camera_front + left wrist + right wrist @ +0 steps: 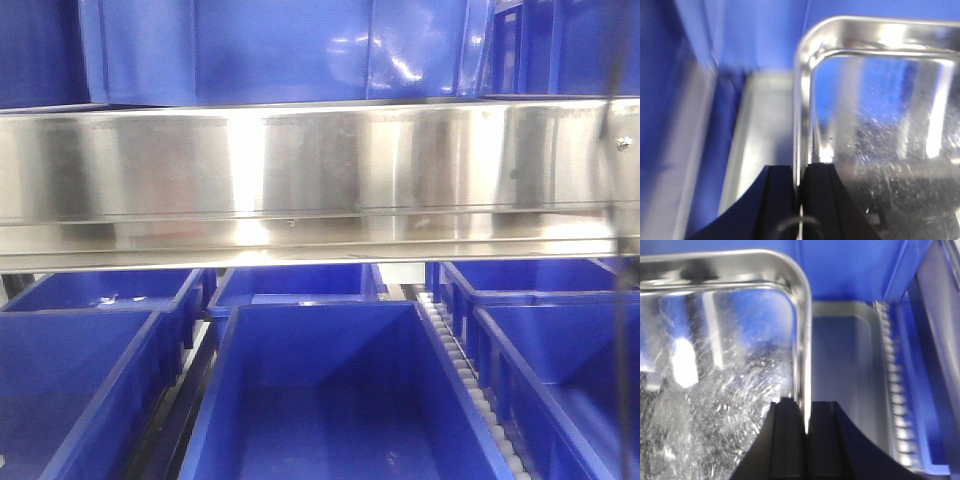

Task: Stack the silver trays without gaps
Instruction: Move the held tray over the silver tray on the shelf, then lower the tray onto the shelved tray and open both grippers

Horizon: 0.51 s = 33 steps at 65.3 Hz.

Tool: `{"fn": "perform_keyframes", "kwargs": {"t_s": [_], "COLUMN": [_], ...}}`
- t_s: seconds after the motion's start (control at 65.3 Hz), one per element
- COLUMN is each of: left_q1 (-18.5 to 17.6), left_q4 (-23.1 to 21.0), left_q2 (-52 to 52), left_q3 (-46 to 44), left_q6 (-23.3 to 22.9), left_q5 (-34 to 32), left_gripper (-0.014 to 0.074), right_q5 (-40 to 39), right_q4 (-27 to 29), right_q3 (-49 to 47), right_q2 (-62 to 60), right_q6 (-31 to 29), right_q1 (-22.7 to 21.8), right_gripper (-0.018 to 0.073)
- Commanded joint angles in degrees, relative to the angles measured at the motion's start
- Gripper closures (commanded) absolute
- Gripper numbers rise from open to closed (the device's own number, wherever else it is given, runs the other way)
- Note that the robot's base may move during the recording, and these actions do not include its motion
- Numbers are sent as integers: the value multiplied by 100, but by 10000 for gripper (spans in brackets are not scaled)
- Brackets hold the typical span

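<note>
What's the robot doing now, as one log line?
left gripper: shut on upper tray rim | right gripper: shut on opposite rim | upper tray: over lower tray, not nested yet

Polished steel shelf rail [320,180]: upper blue bins [280,45] stand above it, lower blue bins [320,400] below, flanking a white roller track [468,375].
</note>
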Motion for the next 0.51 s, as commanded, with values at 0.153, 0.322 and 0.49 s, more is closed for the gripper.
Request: {"fn": "perform_keyframes", "kwargs": {"t_s": [0.153,0.322,0.49], "left_q1": [247,258,258], "left_q4": [-704,-792,-780], "left_q2": [470,570,570], "left_q3": [-24,-24,-24], "left_q6": [561,667,667], "left_q5": [-225,-170,-192], "left_gripper": [612,612,612], "right_q5": [-380,-357,-301], "right_q4": [-55,-55,-55], "right_q3": [-53,-53,-53], "right_q2": [498,675,764], "right_q6": [-56,-56,-56], "right_q1": [-55,-91,-114], "right_gripper": [636,636,636]}}
